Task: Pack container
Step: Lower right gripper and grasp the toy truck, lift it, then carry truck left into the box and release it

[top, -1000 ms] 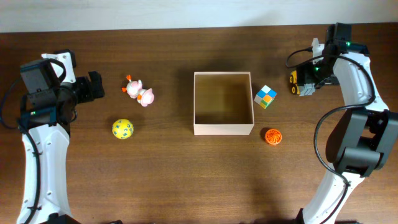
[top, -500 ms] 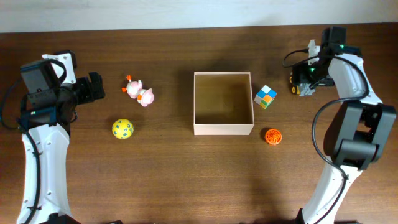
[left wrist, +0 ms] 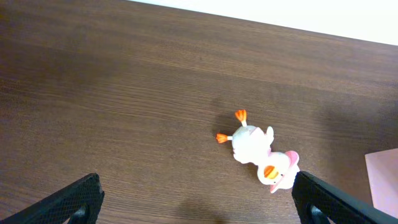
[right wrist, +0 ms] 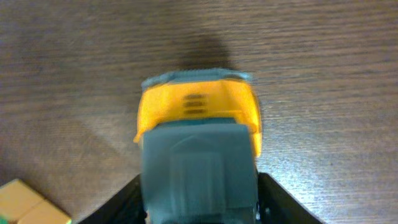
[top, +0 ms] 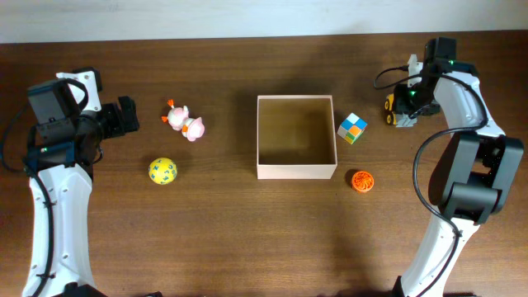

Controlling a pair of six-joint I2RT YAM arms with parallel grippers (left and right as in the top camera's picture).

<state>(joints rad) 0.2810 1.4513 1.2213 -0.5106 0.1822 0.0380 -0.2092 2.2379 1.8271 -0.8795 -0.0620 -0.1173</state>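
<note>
Left gripper (top: 126, 115): at 9 o'clock of the dark brown wooden tabletop (top: 247, 247), spread wide and holding nothing; in its wrist view (left wrist: 196, 193) the toy duck shows between the fingers, near the right one.
Pink-and-white toy duck (top: 186, 123): lies on its side at 3 o'clock of the left gripper (left wrist: 261, 151).
Yellow ball with blue marks (top: 162, 171): at 7 o'clock of the duck, apart from it.
Square white-walled cardboard container (top: 297, 172): mid-tabletop, upright, open-topped, tan inside.
Multi-coloured cube (top: 352, 128): at 3 o'clock of the container, just beside its wall.
Orange ridged ball (top: 361, 181): at 4 o'clock of the container.
Yellow-and-grey toy truck (top: 391, 110): at 2 o'clock of the cube (right wrist: 198, 118).
Right gripper (top: 406, 106): fingers flank the truck's sides (right wrist: 199, 202); whether they clamp it, I cannot tell.
</note>
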